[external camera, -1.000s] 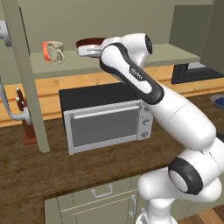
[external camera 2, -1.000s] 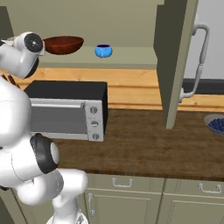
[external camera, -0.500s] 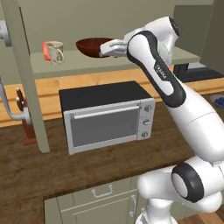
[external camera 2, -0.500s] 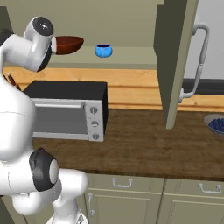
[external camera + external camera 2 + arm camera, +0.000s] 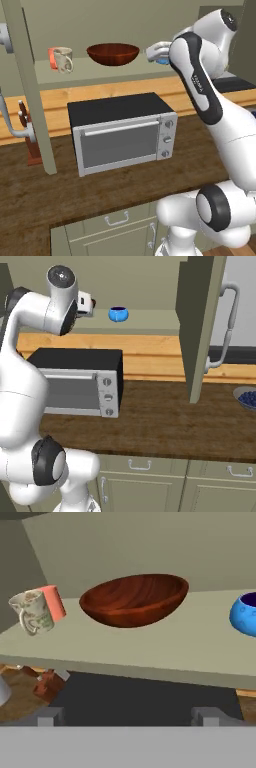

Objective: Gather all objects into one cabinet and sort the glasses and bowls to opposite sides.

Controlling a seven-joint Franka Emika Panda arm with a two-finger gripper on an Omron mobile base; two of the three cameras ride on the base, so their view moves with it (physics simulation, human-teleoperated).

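On the pale green shelf (image 5: 105, 74) of the open cabinet stands the red-brown bowl (image 5: 113, 53) (image 5: 132, 599). Left of it the beige speckled mug (image 5: 63, 59) (image 5: 31, 612) stands in front of the orange tumbler (image 5: 52, 56) (image 5: 54, 601). The blue cup (image 5: 118, 314) (image 5: 245, 614) sits to the bowl's right. My gripper (image 5: 154, 51) (image 5: 128, 716) hovers just in front of the shelf edge, between bowl and blue cup. It is open and holds nothing. In the left base view my arm hides most of the blue cup.
A microwave (image 5: 120, 130) stands on the wooden counter right below the shelf. The open cabinet doors stick out at the left (image 5: 30, 85) and right (image 5: 197, 326), the right one with a curved handle (image 5: 227, 321). A knife block (image 5: 27, 137) and a berry bowl (image 5: 247, 397) flank the counter.
My hand has drawn away from the bowl to the right along the shelf front, jaws staying open. The bowl now stands uncovered on the shelf.
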